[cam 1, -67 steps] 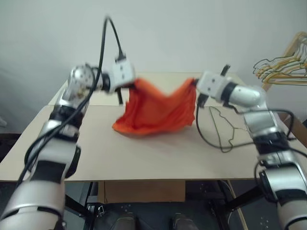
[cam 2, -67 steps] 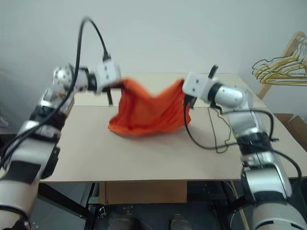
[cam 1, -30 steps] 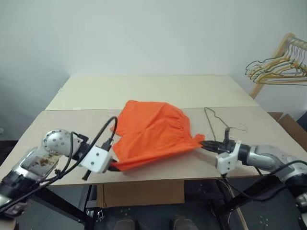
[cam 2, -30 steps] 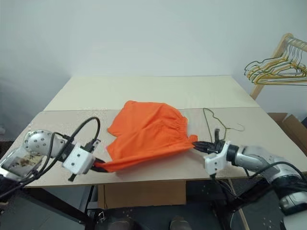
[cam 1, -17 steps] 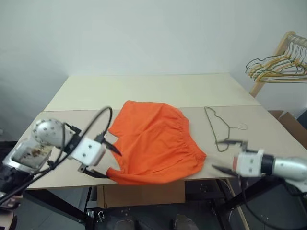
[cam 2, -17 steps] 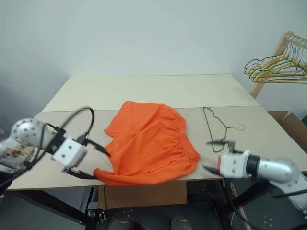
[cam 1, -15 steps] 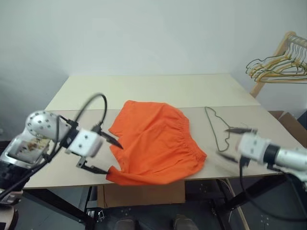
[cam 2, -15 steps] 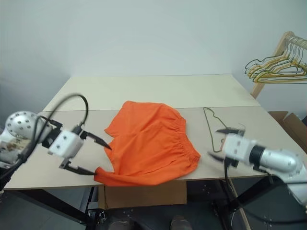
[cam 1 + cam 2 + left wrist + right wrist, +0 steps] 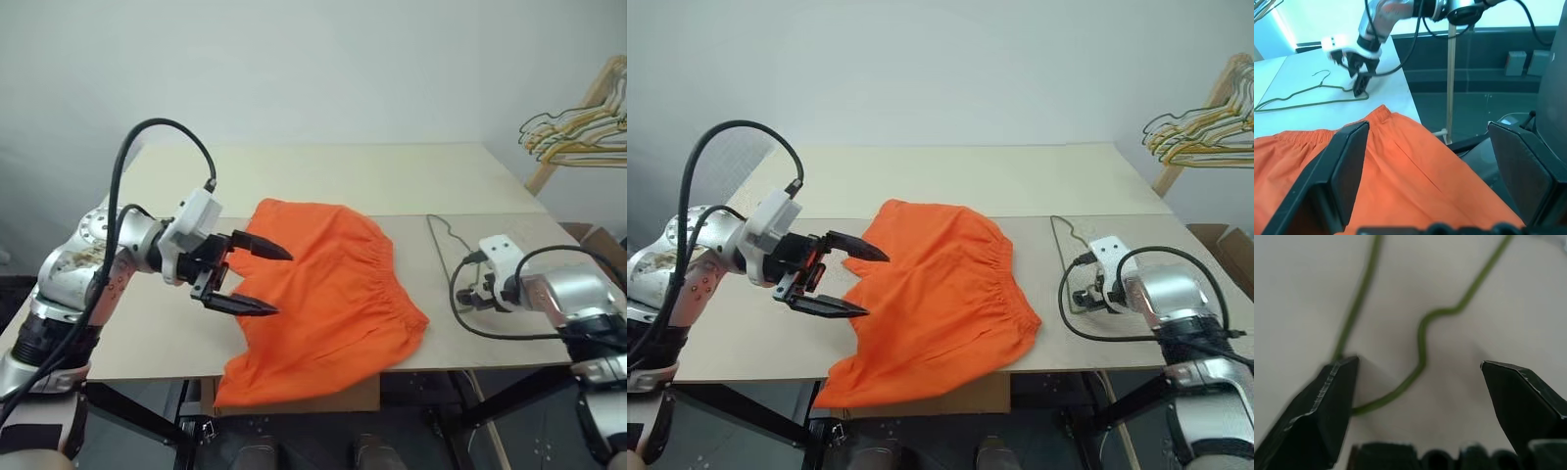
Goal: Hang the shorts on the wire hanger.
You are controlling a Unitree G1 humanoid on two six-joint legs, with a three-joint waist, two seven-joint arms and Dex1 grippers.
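The shorts lie flat on the tabletop in the middle of the frame of the left eye view. The gathered waistband is turned to the right, and the lower corner hangs a little over the near edge. Nothing holds them.

The hanger lies on the tabletop to the right of the shorts, apart from them. No part of the fabric is on the wire. So the hanging itself is not yet begun; the cloth is only spread out and the hanger lies ready beside it.

The left claw hovers at the left edge of the shorts, at the centre left of the frame. Its two fingers stand wide apart and carry nothing.

The right claw is low over the hanger, at the right of the frame in the head views. In its own wrist view its fingers are spread wide, with the bent green wire between them, and it has not closed on the wire.

What is left, as it seems: to grip the hanger, to bring the shorts onto it, either by passing the wire into them or by draping them over the bar, and to lift the whole.
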